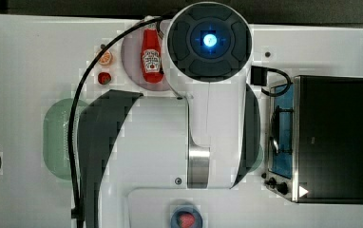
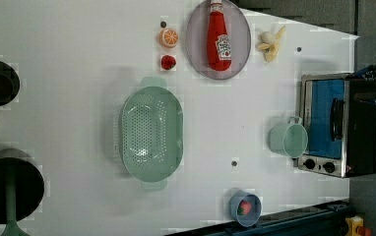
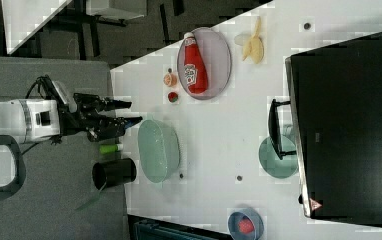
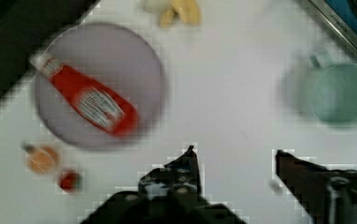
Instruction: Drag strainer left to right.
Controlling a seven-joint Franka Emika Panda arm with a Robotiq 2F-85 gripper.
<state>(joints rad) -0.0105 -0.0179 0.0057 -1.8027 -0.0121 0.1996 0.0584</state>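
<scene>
Black fingers of the end effector (image 4: 235,161) stand apart, released and grasping nothing, above the white desk (image 2: 78,39). Farther off, the strainer (image 2: 151,132) sits well left of the mug (image 2: 288,138) in the left view; it looks light, stiff, slippery plastic, so hooking its rim seems best.

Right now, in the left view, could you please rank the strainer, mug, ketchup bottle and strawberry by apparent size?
1. Strainer
2. Ketchup bottle
3. Mug, close to the bottle, so unsure
4. Strawberry
</scene>
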